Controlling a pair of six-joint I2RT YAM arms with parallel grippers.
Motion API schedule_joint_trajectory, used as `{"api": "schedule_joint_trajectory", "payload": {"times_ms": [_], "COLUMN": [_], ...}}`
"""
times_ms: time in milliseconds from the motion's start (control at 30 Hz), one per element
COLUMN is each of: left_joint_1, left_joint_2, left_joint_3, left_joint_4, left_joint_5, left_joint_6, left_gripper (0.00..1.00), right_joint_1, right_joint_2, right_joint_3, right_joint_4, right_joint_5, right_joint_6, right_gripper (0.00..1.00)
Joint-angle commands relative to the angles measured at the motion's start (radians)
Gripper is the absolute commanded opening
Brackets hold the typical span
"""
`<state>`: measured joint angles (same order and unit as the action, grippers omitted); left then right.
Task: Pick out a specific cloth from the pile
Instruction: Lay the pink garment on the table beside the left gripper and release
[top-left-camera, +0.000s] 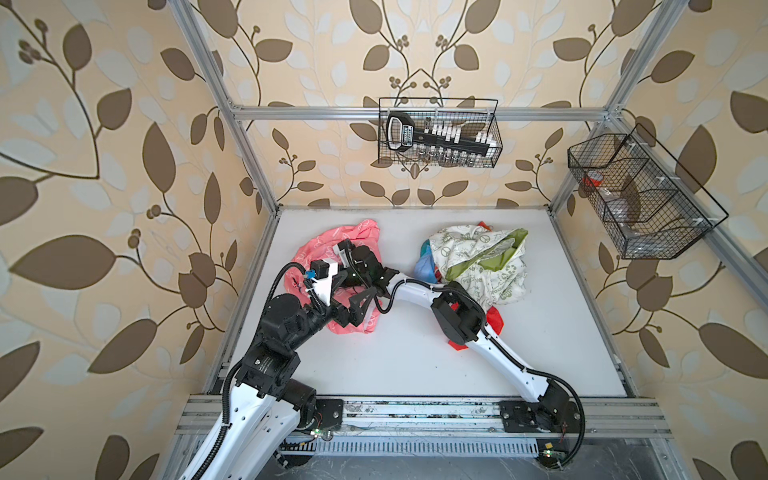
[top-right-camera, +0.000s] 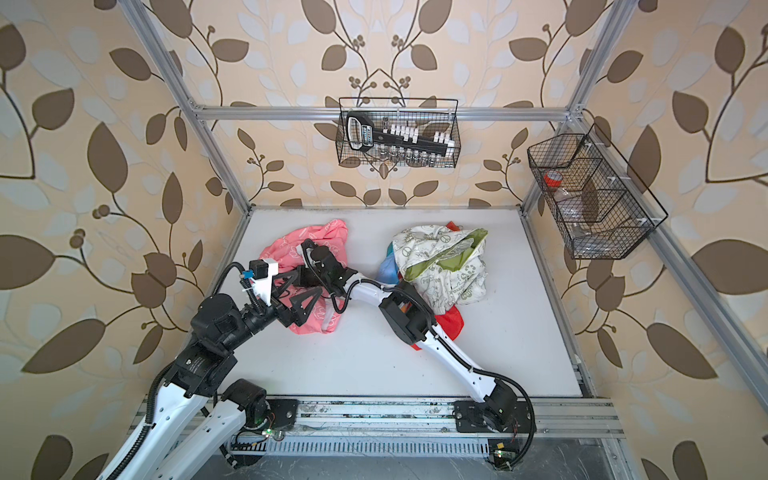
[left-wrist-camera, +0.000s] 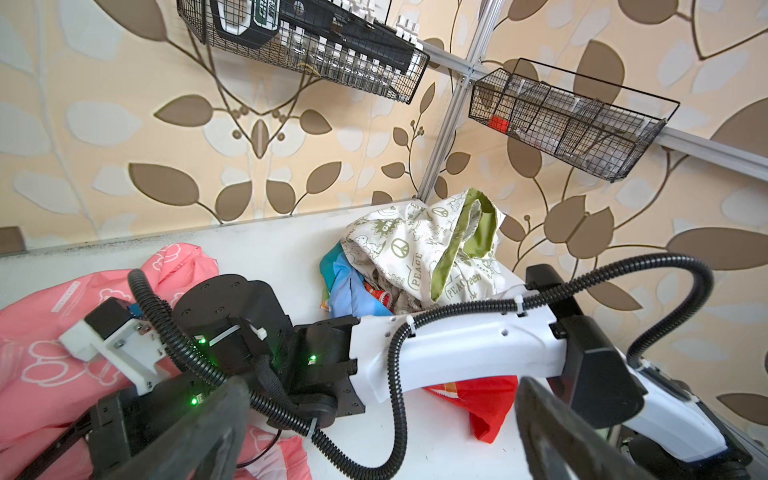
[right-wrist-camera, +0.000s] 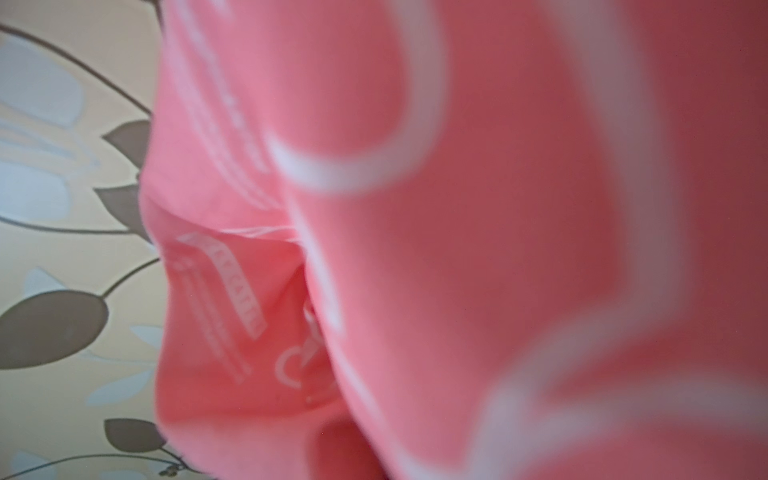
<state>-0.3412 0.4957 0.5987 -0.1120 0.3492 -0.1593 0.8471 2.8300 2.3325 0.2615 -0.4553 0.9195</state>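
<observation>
Both arms crowd the left of the table (top-left-camera: 415, 357). From the left, the left gripper (top-left-camera: 353, 309) hangs spread above the cloth (top-left-camera: 320, 249), holding nothing. That salmon-pink cloth with white bear outlines lies crumpled, already well apart from the pile (top-left-camera: 473, 262). Across it, the right gripper (top-left-camera: 347, 272) is pressed shut, seemingly pinching the cloth. Separation looks done; only letting go remains.

cloth (top-left-camera: 316, 253): salmon-pink, crumpled, table left | pile (top-left-camera: 478, 262): heaped, well apart
</observation>
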Motion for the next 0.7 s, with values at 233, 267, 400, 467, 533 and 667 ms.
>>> {"api": "schedule_joint_trajectory", "payload": {"times_ms": [233,267,400,467,533,667], "left_joint_1": [-0.009,-0.009,-0.009,-0.01,-0.01,-0.012], "left_joint_2": [-0.073,-0.075,-0.075,-0.078,-0.08,-0.088], "left_joint_3": [-0.031,-0.031,-0.029,-0.031,-0.033,-0.03], "left_joint_4": [-0.001,-0.002,-0.006,-0.006,-0.003,-0.004], "left_joint_5": [-0.149,-0.154,-0.155,-0.157,-0.161,-0.151], "left_joint_6": [-0.012,-0.012,-0.014,-0.014,-0.013,-0.012], "left_gripper": [0.99,0.99,0.99,0.99,0.99,0.99], "right_joint_1": [0.001,0.001,0.0,0.001,-0.001,-0.005], "right_joint_2": [0.098,0.089,0.031,-0.034,-0.102,-0.231], "right_joint_3": [0.06,0.05,0.029,-0.037,-0.107,-0.226], "right_joint_4": [0.129,0.138,0.093,0.091,0.091,0.044], "right_joint_5": [0.057,0.042,-0.037,-0.059,-0.059,-0.069], "right_joint_6": [0.142,0.132,0.023,-0.039,-0.081,-0.166], "right_gripper": [0.13,0.18,0.48,0.61,0.7,0.86]}}
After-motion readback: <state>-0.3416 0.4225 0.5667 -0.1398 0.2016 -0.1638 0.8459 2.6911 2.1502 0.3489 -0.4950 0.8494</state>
